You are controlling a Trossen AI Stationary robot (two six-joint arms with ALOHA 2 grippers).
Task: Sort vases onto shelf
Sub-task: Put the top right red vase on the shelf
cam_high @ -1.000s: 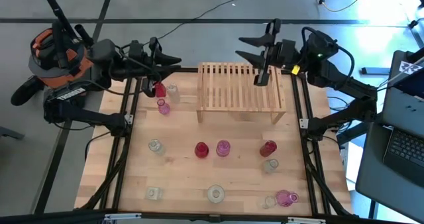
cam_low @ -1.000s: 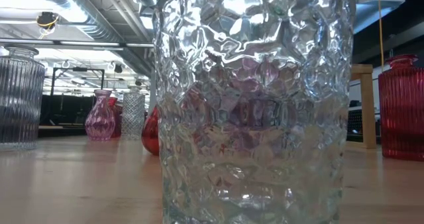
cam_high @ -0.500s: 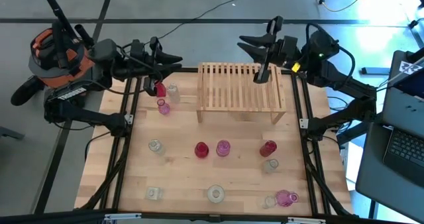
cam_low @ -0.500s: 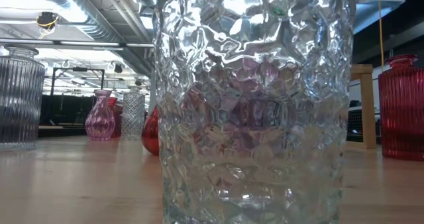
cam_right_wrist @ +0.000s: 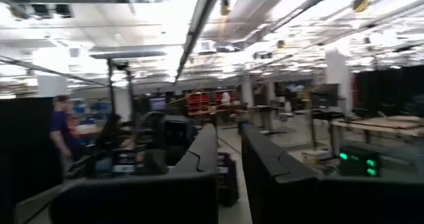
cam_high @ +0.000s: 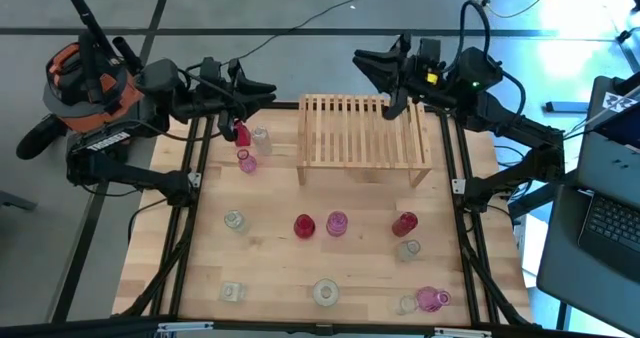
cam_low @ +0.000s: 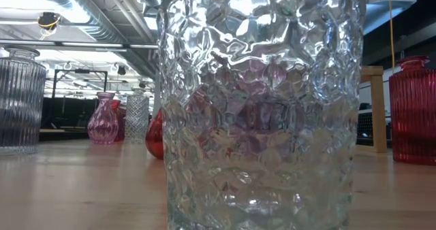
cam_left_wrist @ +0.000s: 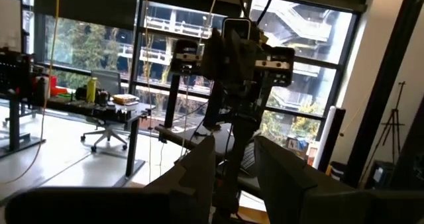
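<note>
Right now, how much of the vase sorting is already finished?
Nothing looks done: the shelf holds no vases. Nothing is in hand either. The left gripper and the right gripper hang above the table's far edge, neither holding anything, the right one shut. All vases are left on the table: a red vase near the left gripper, a pink vase mid-table, a clear vase at the near edge, among others.

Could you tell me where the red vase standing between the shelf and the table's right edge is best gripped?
Grip the red vase at its narrow neck, coming straight down from above: it stands upright, and a clear vase stands close beside it, crowding a side approach.
</note>
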